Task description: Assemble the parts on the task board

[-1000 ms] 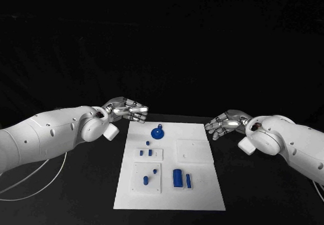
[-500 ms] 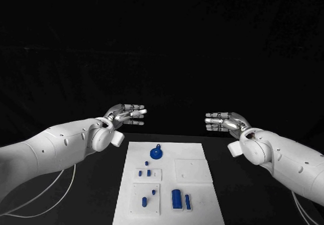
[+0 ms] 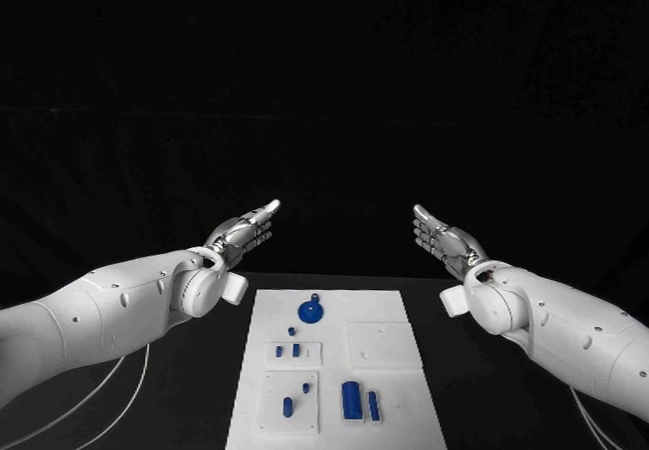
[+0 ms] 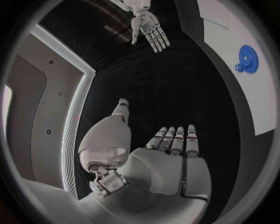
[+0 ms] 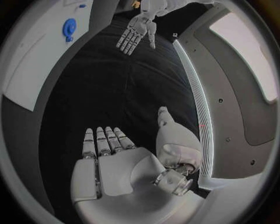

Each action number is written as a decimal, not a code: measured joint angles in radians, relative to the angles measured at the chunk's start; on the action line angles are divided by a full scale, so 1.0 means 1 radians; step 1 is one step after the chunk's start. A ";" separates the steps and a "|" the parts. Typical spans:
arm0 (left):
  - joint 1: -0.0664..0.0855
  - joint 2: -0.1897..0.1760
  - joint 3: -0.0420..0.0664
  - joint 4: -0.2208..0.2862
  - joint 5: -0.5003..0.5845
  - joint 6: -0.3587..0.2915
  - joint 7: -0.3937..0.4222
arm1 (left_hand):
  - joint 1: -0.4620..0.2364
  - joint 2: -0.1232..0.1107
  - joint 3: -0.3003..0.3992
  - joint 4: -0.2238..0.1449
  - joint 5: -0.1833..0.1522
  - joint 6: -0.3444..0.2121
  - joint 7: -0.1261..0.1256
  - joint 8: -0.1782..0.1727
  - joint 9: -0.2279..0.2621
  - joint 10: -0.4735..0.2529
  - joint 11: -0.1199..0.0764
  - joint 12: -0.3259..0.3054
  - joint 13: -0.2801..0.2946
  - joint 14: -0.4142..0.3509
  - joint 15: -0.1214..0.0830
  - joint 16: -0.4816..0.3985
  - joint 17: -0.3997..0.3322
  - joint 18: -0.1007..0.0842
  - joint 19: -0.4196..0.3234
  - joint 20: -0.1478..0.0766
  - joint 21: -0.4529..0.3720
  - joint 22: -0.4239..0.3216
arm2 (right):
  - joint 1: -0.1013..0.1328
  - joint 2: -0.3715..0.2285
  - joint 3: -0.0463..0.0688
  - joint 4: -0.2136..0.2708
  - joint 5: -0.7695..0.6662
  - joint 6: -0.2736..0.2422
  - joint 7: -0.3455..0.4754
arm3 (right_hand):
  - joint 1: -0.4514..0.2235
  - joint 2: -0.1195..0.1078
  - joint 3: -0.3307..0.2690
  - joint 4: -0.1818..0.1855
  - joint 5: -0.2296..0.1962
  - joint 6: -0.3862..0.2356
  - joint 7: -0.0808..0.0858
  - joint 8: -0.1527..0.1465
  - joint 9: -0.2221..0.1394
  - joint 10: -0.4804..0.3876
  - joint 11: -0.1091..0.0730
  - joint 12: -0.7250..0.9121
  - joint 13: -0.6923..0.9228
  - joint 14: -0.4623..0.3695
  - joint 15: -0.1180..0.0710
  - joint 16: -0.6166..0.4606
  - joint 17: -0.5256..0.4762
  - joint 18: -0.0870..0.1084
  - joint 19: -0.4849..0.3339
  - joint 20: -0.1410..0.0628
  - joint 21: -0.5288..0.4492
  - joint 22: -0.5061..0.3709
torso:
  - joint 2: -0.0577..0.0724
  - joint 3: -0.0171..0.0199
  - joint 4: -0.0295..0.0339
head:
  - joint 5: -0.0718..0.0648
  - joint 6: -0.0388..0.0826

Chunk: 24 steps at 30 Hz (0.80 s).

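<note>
The left silver hand (image 3: 248, 230) is up in the air beyond the far edge of the board, off its left corner. Its fingers (image 4: 175, 140) are stretched out straight, lying close side by side, with the thumb held apart, and it holds nothing. Next comes the flat white plate, the task board (image 3: 403, 429), lying in the middle of the black table (image 3: 489, 412). At its far end lies a round blue disc with a little tab (image 3: 310, 308). Closer in, on the left side, two tiny blue pegs (image 3: 289, 350) sit in a small raised white square, and another raised square nearer still holds two more small blue pieces (image 3: 296, 399). Just beside that, to the right, a bigger blue block (image 3: 352, 400) stands next to a thin blue bar (image 3: 375, 405). A plain white square (image 3: 378, 344) with no blue piece on it lies on the right side of the board. The parts look like hard plastic, so they are likely light and stiff and will not squash. They look smooth, so they might slip. The disc may be easiest to pinch by its edge or its tab, and the block by its two long sides. The pegs are so small that only fingertips could pick them up. The right silver hand (image 3: 444, 240) is also up in the air, off the far right corner, well apart from every part. Its fingers (image 5: 105, 140) are straight and close together too, thumb apart, holding nothing.
</note>
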State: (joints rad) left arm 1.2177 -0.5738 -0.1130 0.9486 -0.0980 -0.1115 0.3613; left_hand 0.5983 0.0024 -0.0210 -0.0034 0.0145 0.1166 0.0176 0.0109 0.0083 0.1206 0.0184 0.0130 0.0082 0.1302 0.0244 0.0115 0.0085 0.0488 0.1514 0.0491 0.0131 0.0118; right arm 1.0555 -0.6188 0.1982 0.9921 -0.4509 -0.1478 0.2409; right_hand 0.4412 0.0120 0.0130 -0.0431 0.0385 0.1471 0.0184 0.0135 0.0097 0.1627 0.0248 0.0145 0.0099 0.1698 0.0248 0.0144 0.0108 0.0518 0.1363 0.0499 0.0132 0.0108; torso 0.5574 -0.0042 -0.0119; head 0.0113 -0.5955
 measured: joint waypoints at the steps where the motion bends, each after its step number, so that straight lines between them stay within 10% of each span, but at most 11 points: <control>1: -0.005 -0.008 0.004 0.021 0.001 -0.012 0.001 | -0.106 -0.001 0.003 0.003 0.000 -0.021 -0.003 0.000 -0.001 -0.022 -0.003 -0.003 -0.001 -0.024 -0.005 0.000 -0.001 -0.011 -0.027 -0.010 -0.002 -0.002 | 0.000 -0.006 -0.008 0.022 0.009 -0.013 0.004 | -0.079 -0.002 -0.003 0.008 -0.007 -0.027 -0.003 0.000 -0.002 -0.030 -0.005 -0.004 -0.002 -0.031 -0.004 -0.002 -0.002 -0.008 -0.024 -0.010 0.000 -0.002 | -0.002 0.0009 0.0022 | -0.003 -0.001; 6: -0.049 -0.062 0.033 0.175 0.014 -0.114 0.018 | -0.380 -0.001 0.011 0.003 -0.006 -0.075 -0.011 -0.004 -0.005 -0.077 -0.012 -0.005 -0.005 -0.083 -0.016 -0.005 -0.004 -0.026 -0.097 -0.031 -0.006 -0.007 | 0.000 -0.050 -0.066 0.179 0.083 -0.116 0.042 | -0.281 -0.008 -0.010 0.023 -0.021 -0.094 -0.012 -0.006 -0.006 -0.104 -0.016 -0.005 -0.006 -0.108 -0.016 -0.005 -0.007 -0.022 -0.088 -0.032 -0.006 -0.006 | -0.010 0.0034 0.0094 | -0.010 -0.004; 13: -0.113 -0.139 0.076 0.408 0.040 -0.308 0.054 | -0.530 -0.001 0.011 0.003 -0.010 -0.097 -0.018 -0.004 -0.006 -0.102 -0.019 -0.008 -0.006 -0.111 -0.023 -0.005 -0.006 -0.026 -0.132 -0.044 -0.006 -0.010 | -0.003 -0.113 -0.145 0.405 0.226 -0.313 0.124 | -0.390 -0.011 -0.011 0.033 -0.031 -0.126 -0.015 -0.006 -0.008 -0.139 -0.023 -0.009 -0.008 -0.147 -0.021 -0.009 -0.008 -0.038 -0.117 -0.046 -0.006 -0.008 | -0.013 0.0040 0.0114 | -0.011 -0.005; 24: -0.164 -0.202 0.110 0.605 0.077 -0.553 0.109 | -0.591 -0.002 0.016 0.003 -0.010 -0.112 -0.018 -0.004 -0.007 -0.115 -0.018 -0.008 -0.007 -0.127 -0.024 -0.008 -0.008 -0.042 -0.148 -0.049 -0.010 -0.011 | -0.005 -0.159 -0.198 0.570 0.391 -0.541 0.220 | -0.436 -0.012 -0.014 0.038 -0.035 -0.143 -0.019 -0.010 -0.009 -0.159 -0.025 -0.009 -0.009 -0.165 -0.024 -0.009 -0.010 -0.038 -0.131 -0.050 -0.010 -0.010 | -0.013 0.0043 0.0119 | -0.011 -0.005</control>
State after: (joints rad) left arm 1.0533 -0.7762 -0.0032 1.5534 -0.0214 -0.6646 0.4699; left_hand 0.0069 0.0001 -0.0049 -0.0002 0.0047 0.0051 -0.0002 0.0067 0.0008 0.0052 0.0000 0.0046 0.0009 0.0036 0.0002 0.0035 0.0009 0.0073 0.0037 -0.0001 0.0035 0.0009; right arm 1.0500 -0.7778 0.0005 1.5620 -0.0597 -0.6885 0.4611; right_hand 0.0055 0.0000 -0.0009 -0.0054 0.0035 0.0037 -0.0004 0.0035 0.0009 0.0037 -0.0001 0.0053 0.0009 0.0047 0.0004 0.0055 0.0008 0.0138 0.0052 0.0001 0.0035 0.0008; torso 0.5442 0.0001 0.0000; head 0.0000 -0.6000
